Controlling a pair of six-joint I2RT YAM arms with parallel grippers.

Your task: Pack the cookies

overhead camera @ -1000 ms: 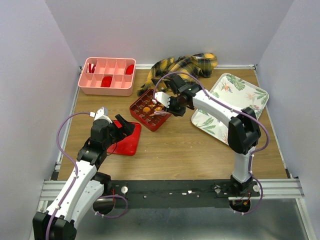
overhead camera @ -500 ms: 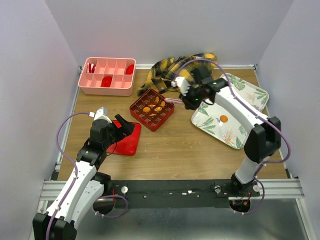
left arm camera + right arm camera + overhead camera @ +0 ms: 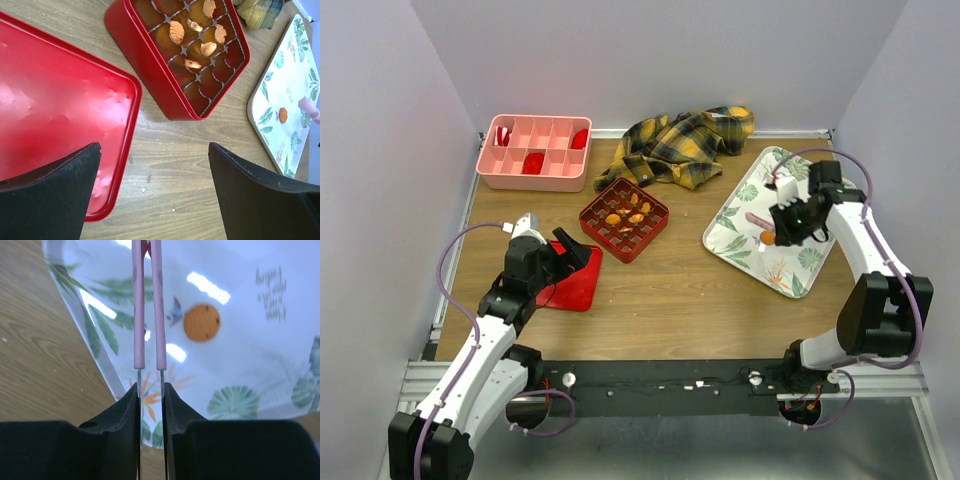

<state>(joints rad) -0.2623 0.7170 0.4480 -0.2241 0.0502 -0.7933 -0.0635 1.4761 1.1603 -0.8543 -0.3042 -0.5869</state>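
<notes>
right claw [image 3: 150,390] clamped on slim pink tongs [image 3: 138,305] near a round orange cookie [image 3: 202,322]; left claw [image 3: 154,152] apart.

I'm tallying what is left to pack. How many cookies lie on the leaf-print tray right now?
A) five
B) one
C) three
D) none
B: only one cookie lies on the leaf-print tray, near the pink tweezers clamped in the right gripper.
</notes>
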